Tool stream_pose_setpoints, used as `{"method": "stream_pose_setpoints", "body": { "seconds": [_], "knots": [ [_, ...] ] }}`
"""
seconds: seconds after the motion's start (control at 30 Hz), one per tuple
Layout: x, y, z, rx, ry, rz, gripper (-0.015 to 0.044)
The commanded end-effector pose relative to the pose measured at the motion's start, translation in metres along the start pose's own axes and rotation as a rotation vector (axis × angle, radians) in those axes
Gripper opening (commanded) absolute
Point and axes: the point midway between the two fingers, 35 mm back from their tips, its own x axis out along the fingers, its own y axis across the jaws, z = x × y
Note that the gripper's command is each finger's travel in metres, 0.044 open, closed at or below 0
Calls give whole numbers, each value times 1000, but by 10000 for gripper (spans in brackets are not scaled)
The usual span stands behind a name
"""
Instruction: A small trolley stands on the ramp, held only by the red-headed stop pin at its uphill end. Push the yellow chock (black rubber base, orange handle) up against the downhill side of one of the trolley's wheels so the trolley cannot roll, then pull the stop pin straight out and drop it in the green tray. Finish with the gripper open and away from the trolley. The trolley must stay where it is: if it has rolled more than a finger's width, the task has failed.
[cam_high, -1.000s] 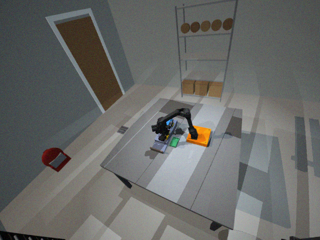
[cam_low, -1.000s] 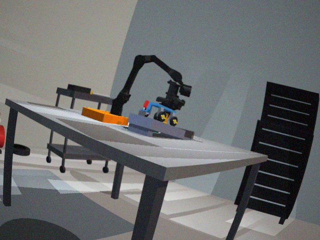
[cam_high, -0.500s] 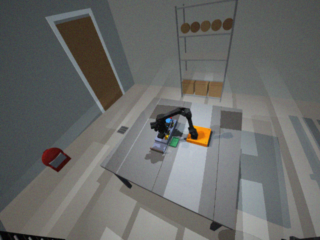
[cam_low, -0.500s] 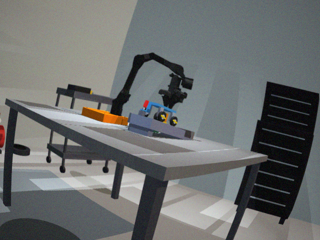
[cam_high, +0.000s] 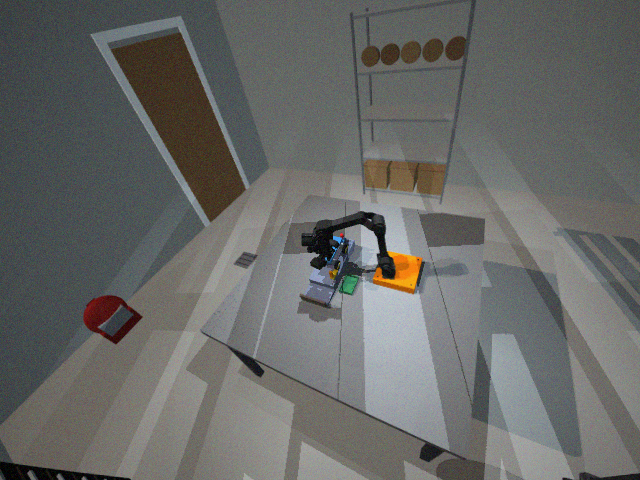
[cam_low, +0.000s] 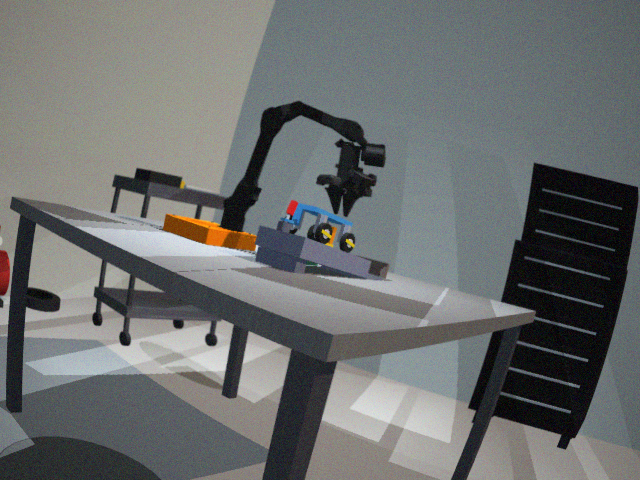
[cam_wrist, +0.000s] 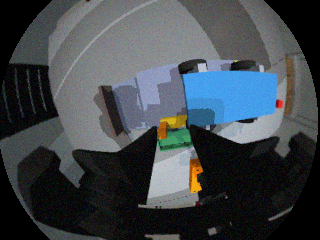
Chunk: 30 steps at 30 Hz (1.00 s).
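The blue trolley stands on the grey-blue ramp. The red-headed stop pin is upright at its uphill end. The yellow chock, with its orange handle, sits on the ramp at the trolley's downhill end, on the tray side. Whether it touches a wheel is hidden. My gripper is partly open and empty, above the trolley's downhill end. The green tray lies beside the ramp.
The orange base plate under the arm lies beyond the tray. A brown end stop crosses the ramp's low end. The trolley's body stands close beside the fingers in the wrist view.
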Motion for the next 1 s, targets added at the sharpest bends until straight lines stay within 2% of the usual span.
{"method": "stream_pose_setpoints", "body": {
  "seconds": [0.0,0.43,0.97],
  "knots": [
    [-5,-11,10,-63,-20,9,190],
    [-10,-67,30,-555,-3,-90,190],
    [-19,-135,41,-1171,104,-180,190]
  ]
}}
